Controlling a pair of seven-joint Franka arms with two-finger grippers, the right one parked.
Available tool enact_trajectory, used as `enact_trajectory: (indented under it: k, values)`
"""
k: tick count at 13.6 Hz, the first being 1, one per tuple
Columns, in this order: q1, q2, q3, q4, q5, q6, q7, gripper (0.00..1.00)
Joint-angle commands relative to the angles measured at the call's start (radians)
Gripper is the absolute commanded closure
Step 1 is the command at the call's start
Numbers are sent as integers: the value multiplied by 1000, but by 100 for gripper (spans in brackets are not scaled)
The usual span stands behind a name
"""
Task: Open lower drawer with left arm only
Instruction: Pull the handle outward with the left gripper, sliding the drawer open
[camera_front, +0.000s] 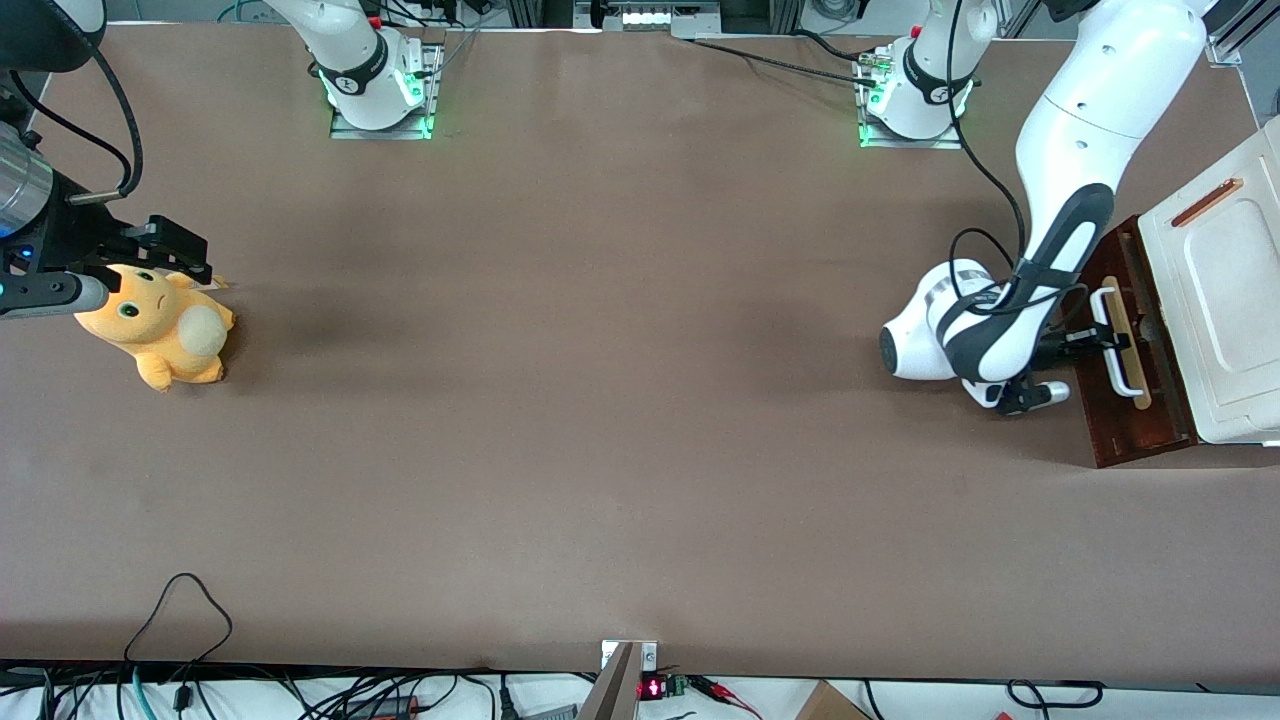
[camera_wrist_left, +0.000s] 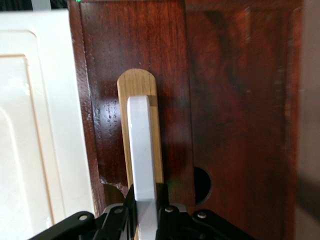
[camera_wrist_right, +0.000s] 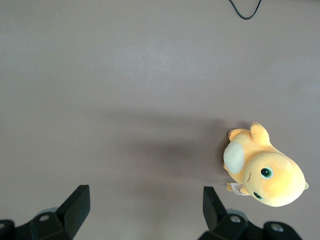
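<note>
Here, the left arm (camera_front: 1060, 180) has its gripper (camera_front: 1092, 340) clenched on the white handle (camera_wrist_left: 142, 165) between its jaws, ready to draw the lower drawer (camera_front: 1135, 420), already slightly proud of the white cabinet (camera_front: 1225, 300), outward.

The left arm (camera_front: 1060, 250) reached down in front of the lower drawer (camera_front: 1130, 400), its gripper (camera_front: 1090, 340) clamped on the white handle (camera_wrist_left: 142, 160).
</note>
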Motion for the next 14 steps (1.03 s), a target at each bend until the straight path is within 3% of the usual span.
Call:
enact_trajectory:
  k: [1,4,8,9,10,11,14]
  values:
    - [-49,-20,-98,19,25,3,74,96]
    - [-61,-17,-116,18,-21,-8,63,92]
    - [-71,-16,-122,18,-27,-8,67,92]
    - [-71,-16,-122,16,-28,-9,72,78]
    - [-71,-14,-120,15,-28,-14,75,23]
    - [-63,-19,-120,16,-28,-18,83,0]
    - [-64,-33,-125,53,-62,-17,104,0]
